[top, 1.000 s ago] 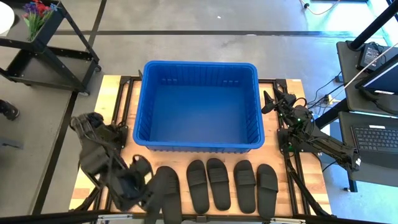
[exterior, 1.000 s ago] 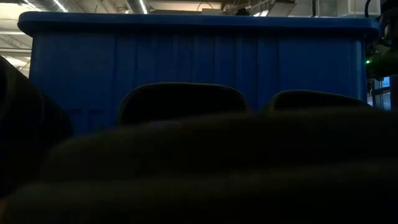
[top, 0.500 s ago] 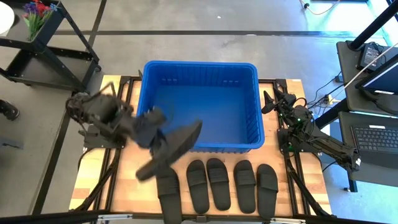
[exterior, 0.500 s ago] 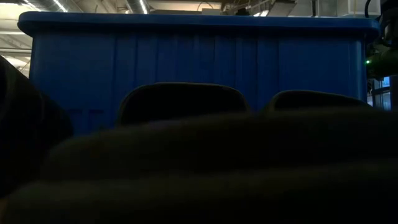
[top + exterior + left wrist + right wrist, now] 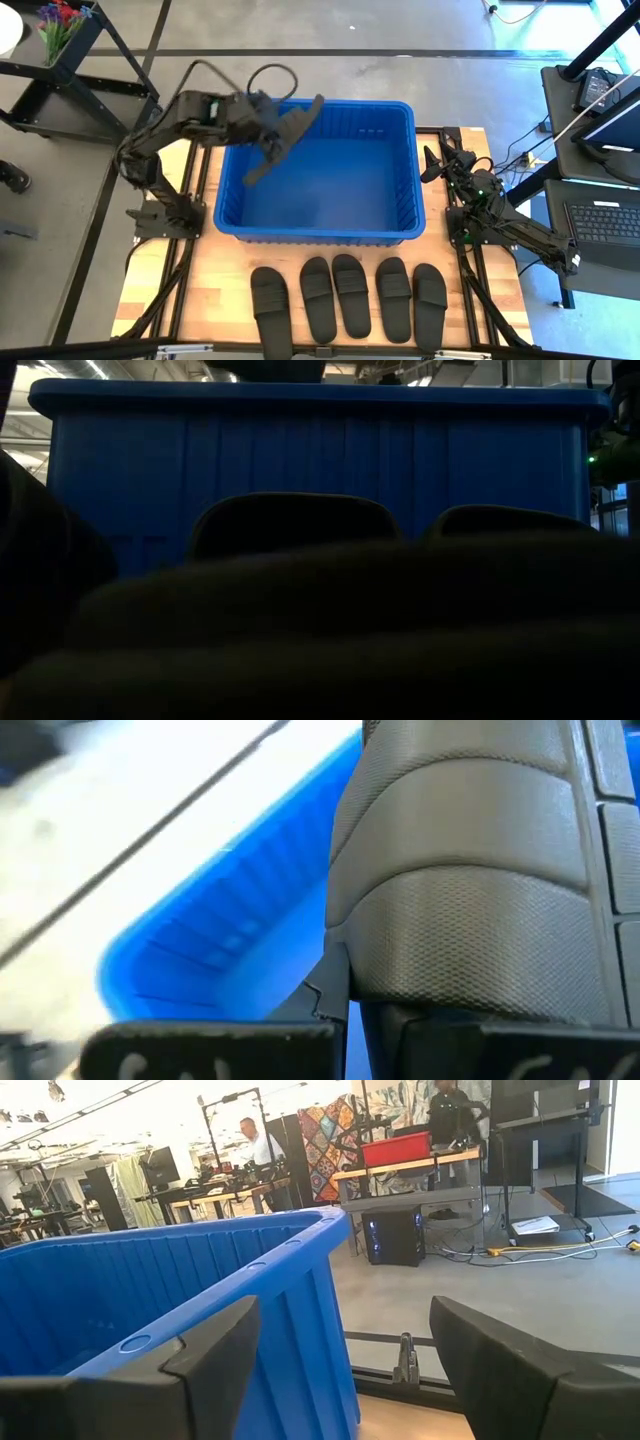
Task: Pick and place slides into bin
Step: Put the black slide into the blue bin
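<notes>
The blue bin stands at the table's middle, and its near wall fills the low view. My left gripper is shut on a black slide above the bin's far left part. In the left wrist view that slide's textured strap looms close. Several more slides lie flat on their soles in a row along the near edge. My right gripper waits open beside the bin's right wall, its fingers level. My left gripper holds the slide about mid-length, beside the strap, coming from the table's left and slanting down. The gripper's own body hides the exact place of contact. The slide is lifted clear and tilted over the bin, one end toward the far rim and the other lower.
A black cart with flowers stands off the table's far left corner. Laptops and cables sit on stands to the right. People and workbenches show in the room behind.
My left gripper has swung from the table's near left corner up and toward the far edge, rolling its wrist, and now hangs over the bin's far left part. The slide it holds has left the table and travelled with it, turning and tilting on the way.
</notes>
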